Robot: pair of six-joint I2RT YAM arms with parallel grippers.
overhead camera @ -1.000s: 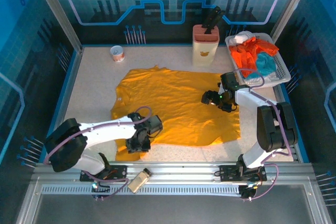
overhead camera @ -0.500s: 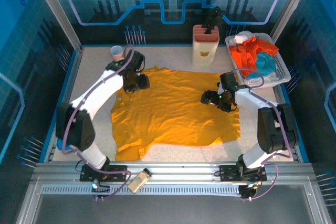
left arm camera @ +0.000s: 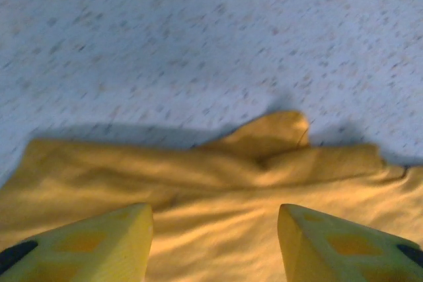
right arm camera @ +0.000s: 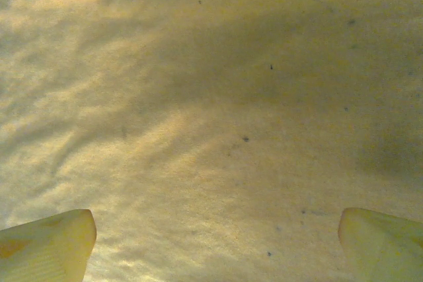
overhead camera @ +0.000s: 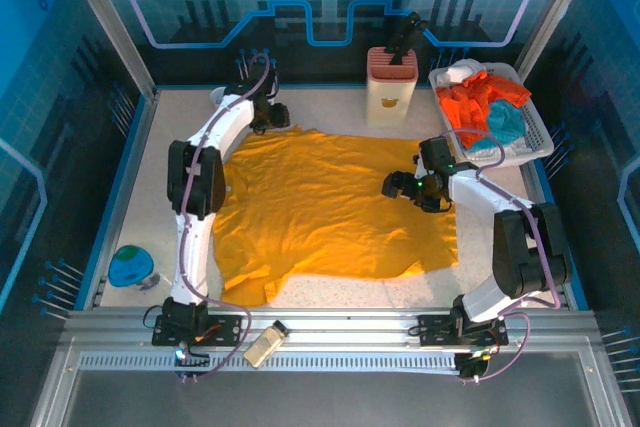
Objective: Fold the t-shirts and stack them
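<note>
Left claw [left arm camera: 215,229] partly spread, empty, over the rumpled soft edge of the golden-yellow t-shirt [left arm camera: 218,163] on the speckled desk [left arm camera: 198,31]; right claw [right arm camera: 215,242] spread wide over its faintly wrinkled cloth.

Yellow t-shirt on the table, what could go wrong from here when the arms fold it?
1. The left gripper stands open at the far edge of the yellow t-shirt, where cloth is bunched; it might pinch only a rumple.
2. The right gripper hangs open over flat mid-cloth, not a hem; closing there could tent the shirt.
3. The near left corner lies crumpled, which may skew the fold.
</note>
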